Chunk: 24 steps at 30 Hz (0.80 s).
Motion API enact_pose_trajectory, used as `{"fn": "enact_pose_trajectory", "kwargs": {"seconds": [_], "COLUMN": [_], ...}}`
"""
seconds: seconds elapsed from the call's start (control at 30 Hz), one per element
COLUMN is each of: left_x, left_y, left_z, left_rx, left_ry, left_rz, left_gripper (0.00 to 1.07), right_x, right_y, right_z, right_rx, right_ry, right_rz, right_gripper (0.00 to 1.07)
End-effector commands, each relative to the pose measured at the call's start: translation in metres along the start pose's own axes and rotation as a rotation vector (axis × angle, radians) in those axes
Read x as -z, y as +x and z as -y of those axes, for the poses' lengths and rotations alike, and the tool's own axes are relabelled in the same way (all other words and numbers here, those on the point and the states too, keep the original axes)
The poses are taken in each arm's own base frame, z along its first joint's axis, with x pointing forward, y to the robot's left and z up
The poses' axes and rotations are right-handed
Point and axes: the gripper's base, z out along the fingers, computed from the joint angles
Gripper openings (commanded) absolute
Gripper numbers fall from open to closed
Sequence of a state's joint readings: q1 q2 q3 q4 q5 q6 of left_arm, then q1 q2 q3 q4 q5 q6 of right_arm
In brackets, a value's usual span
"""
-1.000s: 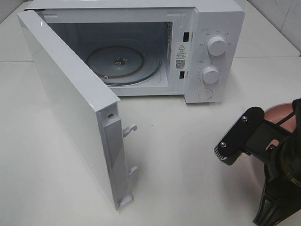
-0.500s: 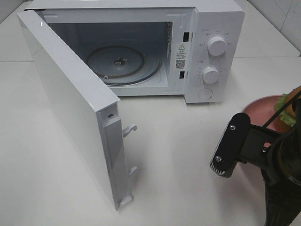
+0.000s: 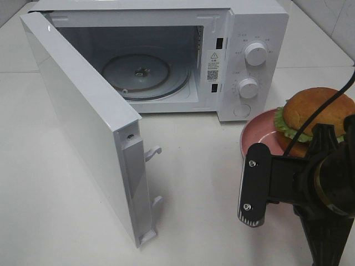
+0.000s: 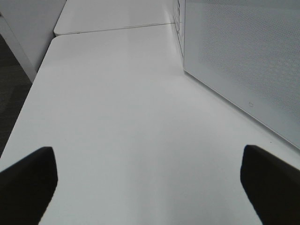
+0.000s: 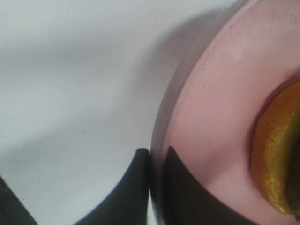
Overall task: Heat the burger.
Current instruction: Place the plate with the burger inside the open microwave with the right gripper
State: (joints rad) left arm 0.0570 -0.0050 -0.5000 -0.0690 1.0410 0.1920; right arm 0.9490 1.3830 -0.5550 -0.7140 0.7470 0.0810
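Pink plate (image 3: 256, 130) carries the burger (image 3: 319, 113): golden bun on top, green lettuce frill round the edge, sitting toward the plate's far right side. Plate is to the right of the microwave (image 3: 255, 22), just in front of its panel w/ 2 knobs (image 3: 255, 54), and apart from it. Can't tell if the plate touches the table (image 3: 211, 183).

Right gripper (image 5: 157, 157) has its fingers pressed together on the plate's rim, one outside, one on the inner face. Right wrist view shows bare pink plate (image 5: 215, 108) w/ the burger's bun edge (image 5: 276, 154) further in, not touching the fingers. Right arm (image 3: 321, 183) blocks the near part of the plate in the high view.

Microwave door (image 3: 83, 122) is swung wide open to the left. Inside there's only the glass turntable (image 3: 141, 75), nothing on it.

Left gripper (image 4: 150, 173) has its fingers spread wide over bare table, holding nothing, w/ the microwave's open door nearby.
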Motion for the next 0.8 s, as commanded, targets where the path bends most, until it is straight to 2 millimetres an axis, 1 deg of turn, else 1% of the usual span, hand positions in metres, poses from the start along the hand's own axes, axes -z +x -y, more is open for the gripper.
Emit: {"fn": "enact_pose_trajectory", "kwargs": {"seconds": [0.03, 0.27, 0.33, 0.63, 0.8], "left_x": [0.000, 0.000, 0.000, 0.000, 0.000], "left_y": [0.001, 0.001, 0.001, 0.001, 0.001], "left_z": [0.000, 0.000, 0.000, 0.000, 0.000], "left_rx": [0.000, 0.000, 0.000, 0.000, 0.000], "left_ry": [0.008, 0.008, 0.008, 0.008, 0.008], "left_rz": [0.002, 0.002, 0.002, 0.002, 0.002], "left_gripper": [1.00, 1.00, 1.00, 1.00, 1.00], "right_x": [0.002, 0.002, 0.003, 0.004, 0.005], "right_y": [-0.002, -0.007, -0.010, -0.018, -0.023], "right_z": [0.005, 0.004, 0.004, 0.003, 0.003], "right_rx": [0.088, 0.179, 0.236, 0.365, 0.465], "right_ry": [0.050, 0.054, 0.056, 0.067, 0.098], "right_rz": [0.029, 0.085, 0.121, 0.209, 0.259], "right_gripper": [0.01, 0.00, 0.00, 0.00, 0.00]}}
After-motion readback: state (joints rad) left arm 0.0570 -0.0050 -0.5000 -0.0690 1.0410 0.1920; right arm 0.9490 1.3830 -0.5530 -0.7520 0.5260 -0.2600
